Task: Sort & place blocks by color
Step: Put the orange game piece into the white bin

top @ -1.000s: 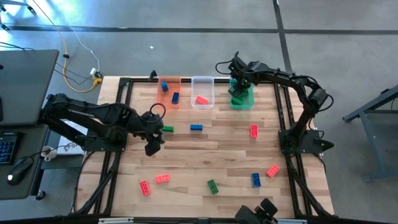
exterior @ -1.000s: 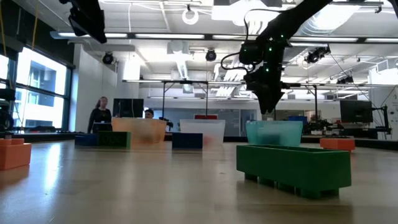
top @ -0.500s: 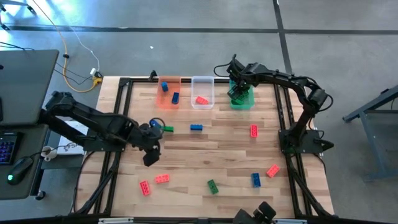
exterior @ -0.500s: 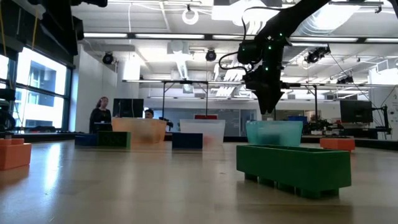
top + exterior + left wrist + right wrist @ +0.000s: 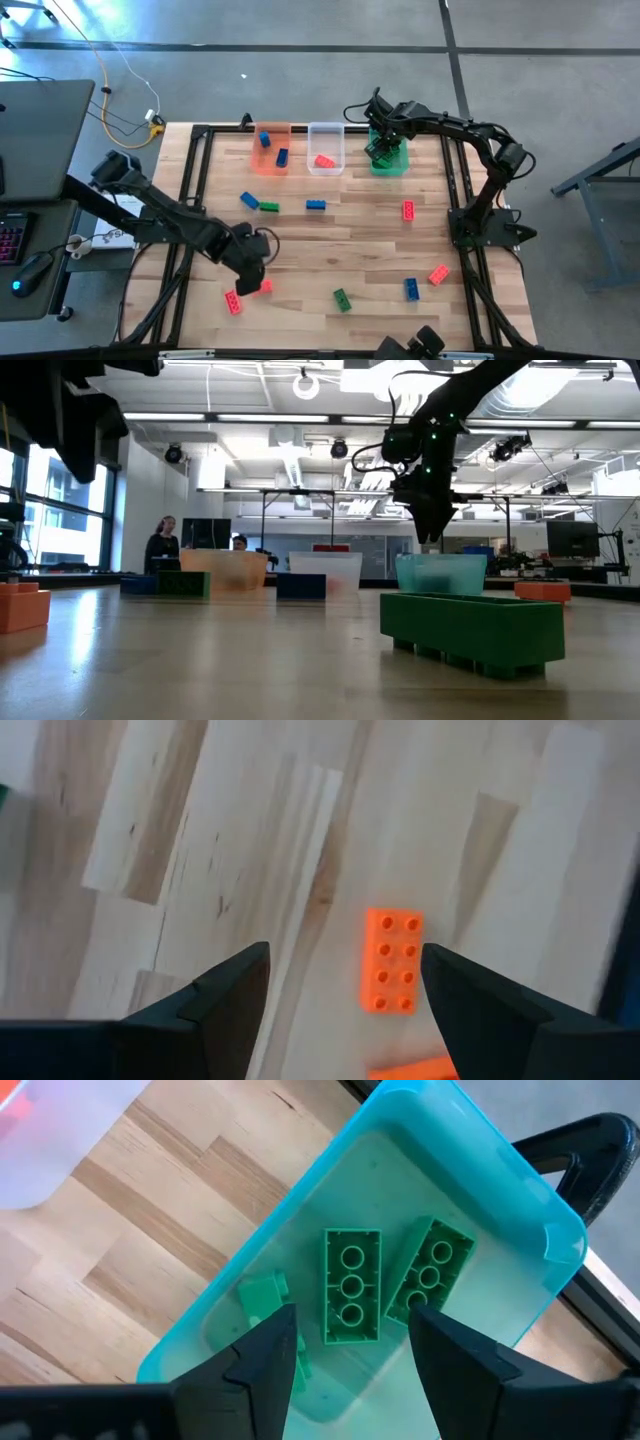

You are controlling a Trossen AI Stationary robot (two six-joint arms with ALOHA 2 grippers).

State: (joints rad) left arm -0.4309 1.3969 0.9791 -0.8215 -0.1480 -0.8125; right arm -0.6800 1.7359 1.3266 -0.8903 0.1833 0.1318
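My left gripper [image 5: 252,272] [image 5: 345,955] is open and hovers above the table's near left part. A red brick [image 5: 262,287] [image 5: 392,961] lies flat on the wood just past its fingers, and a second red brick [image 5: 233,301] lies nearby. My right gripper [image 5: 383,148] [image 5: 352,1312] is open above the green bin [image 5: 389,160] [image 5: 520,1210], touching nothing. Three green bricks [image 5: 352,1285] lie on that bin's floor. The orange bin [image 5: 271,128] holds two blue bricks and the clear bin [image 5: 326,128] one red brick [image 5: 324,161].
Loose bricks lie flat on the wood: blue [image 5: 248,201], green [image 5: 270,207], blue [image 5: 316,205], red [image 5: 408,210], red [image 5: 438,274], blue [image 5: 411,288], green [image 5: 342,299]. The three bins stand along the far edge. Two people stand in the room behind [image 5: 163,540].
My left gripper has travelled from beside the blue and green bricks at the left middle toward the table's near edge, ending over the two red bricks. It has stayed open. The blue brick it covered now shows.
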